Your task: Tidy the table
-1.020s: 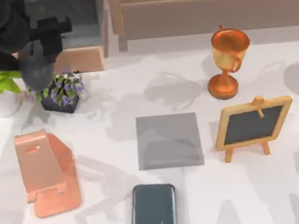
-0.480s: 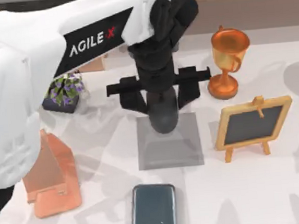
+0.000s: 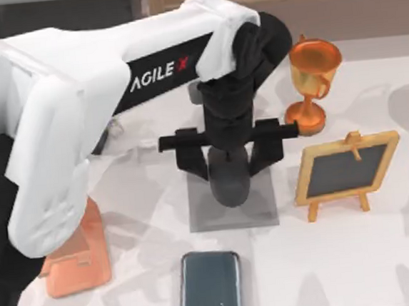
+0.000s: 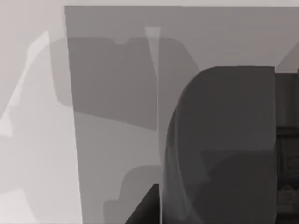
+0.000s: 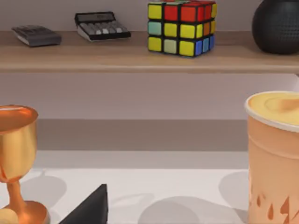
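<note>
Left tool [image 3: 229, 166], fingers closed on dark grey computer mouse, hovers over grey mat [image 3: 267, 208] on table [image 3: 357, 254].

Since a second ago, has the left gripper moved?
Yes. The left gripper swung from the table's far-left corner rightward and nearer, now over the grey mat.

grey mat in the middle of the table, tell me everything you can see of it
The grey mat is a thin, flat, plain grey square lying flush on the white table, between the phone and the trophy. The left gripper hangs over its upper part, shadowing it. Nothing visibly rests on it.
</note>
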`<control>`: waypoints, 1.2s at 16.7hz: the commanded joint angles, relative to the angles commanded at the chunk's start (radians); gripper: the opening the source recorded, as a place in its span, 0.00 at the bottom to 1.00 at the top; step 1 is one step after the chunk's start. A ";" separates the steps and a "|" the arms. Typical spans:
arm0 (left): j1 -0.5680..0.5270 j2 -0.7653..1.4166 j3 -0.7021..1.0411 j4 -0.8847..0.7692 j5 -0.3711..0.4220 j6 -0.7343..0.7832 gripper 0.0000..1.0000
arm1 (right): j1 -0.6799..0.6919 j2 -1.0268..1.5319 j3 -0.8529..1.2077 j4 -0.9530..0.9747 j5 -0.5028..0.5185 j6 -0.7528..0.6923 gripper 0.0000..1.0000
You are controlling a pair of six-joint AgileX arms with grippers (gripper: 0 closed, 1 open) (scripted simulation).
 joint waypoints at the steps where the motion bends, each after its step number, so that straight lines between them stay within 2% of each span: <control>1: 0.001 0.000 0.000 0.000 0.000 0.001 0.00 | 0.000 0.000 0.000 0.000 0.000 0.000 1.00; 8: 0.025 0.032 -0.010 0.005 0.035 0.017 0.00 | 0.000 0.000 0.000 0.000 0.000 0.000 1.00; 16: -0.004 0.009 -0.023 0.032 -0.002 -0.002 0.00 | 0.000 0.000 0.000 0.000 0.000 0.000 1.00; 20: -0.004 0.009 -0.023 0.032 -0.002 -0.002 0.30 | 0.000 0.000 0.000 0.000 0.000 0.000 1.00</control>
